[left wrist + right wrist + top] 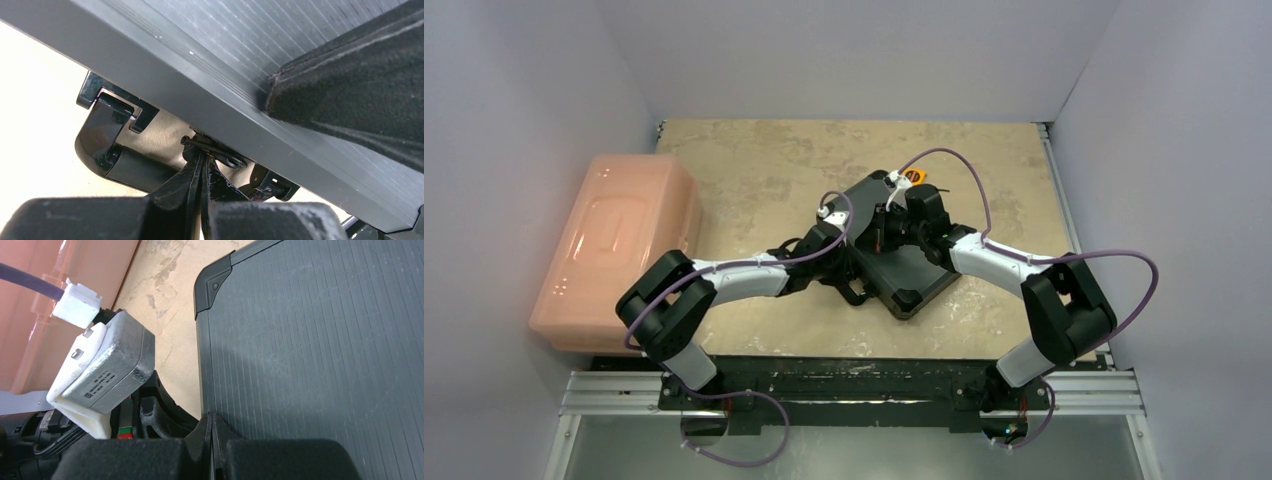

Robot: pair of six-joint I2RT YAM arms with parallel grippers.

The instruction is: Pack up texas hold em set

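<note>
Bin (614, 250), pink plastic, lid on, sits along the left edge of the table (764, 160).

Left arm: elbow folded near its base, forearm reaching right and away toward table centre. Left gripper (202, 167) low at the case's near-left side, fingers pressed together with nothing between them. Tips are at a small wire loop (215, 150) on the side wall, between the black handle's two mounts. Contact cannot be told.

Black hard case (909, 268): closed, ribbed lid up, lying askew right of table centre.

Right arm: elbow bent by the right edge, forearm angled left over the case. Right gripper (212, 422) also closed on nothing, its 2 tips meeting at the lid's left rim.

1 orange item (916, 178) shows just behind the case's far corner, mostly in view beside the right wrist.
</note>
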